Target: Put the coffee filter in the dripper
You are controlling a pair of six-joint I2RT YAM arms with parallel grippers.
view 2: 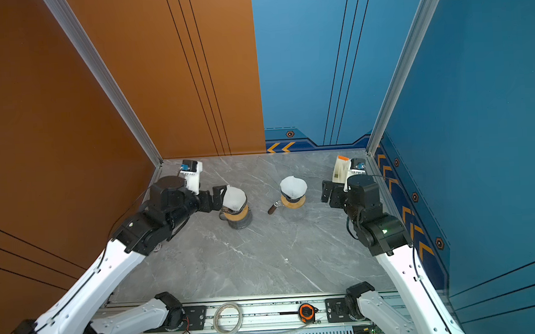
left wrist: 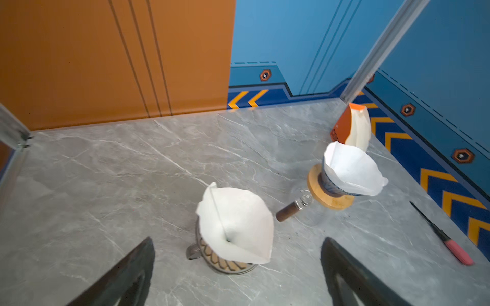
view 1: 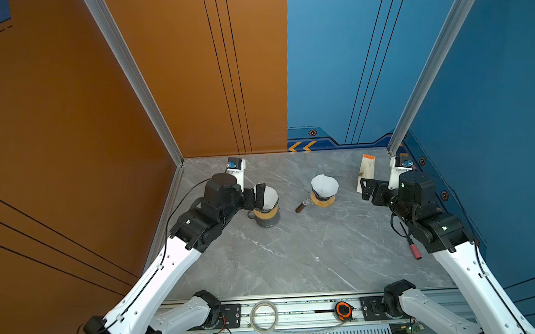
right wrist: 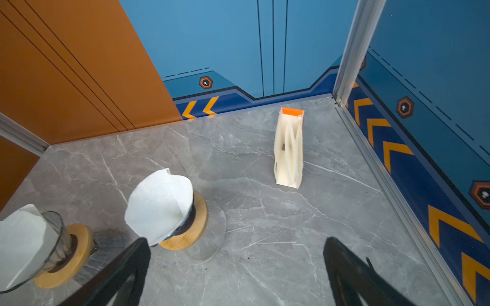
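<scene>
Two white coffee filters sit in drippers. The left filter (view 1: 267, 197) (left wrist: 236, 225) rests askew in a dark dripper (left wrist: 225, 262) on a wooden collar (view 1: 265, 213). My left gripper (view 1: 257, 199) (left wrist: 237, 241) is open, higher than that filter and short of it, holding nothing. The other filter (view 1: 323, 185) (right wrist: 159, 204) stands in a dripper (left wrist: 331, 185) on a glass carafe with a brown handle (view 1: 302, 206). My right gripper (view 1: 366, 190) (right wrist: 236, 241) is open and empty, to the right of that dripper and apart from it.
A white filter holder with an orange top (view 1: 366, 172) (right wrist: 289, 151) stands at the back right. A red-handled tool (view 1: 414, 249) (left wrist: 458, 251) lies by the right wall. A tape measure (view 1: 343, 310) and a tubing coil (view 1: 264, 317) lie on the front rail.
</scene>
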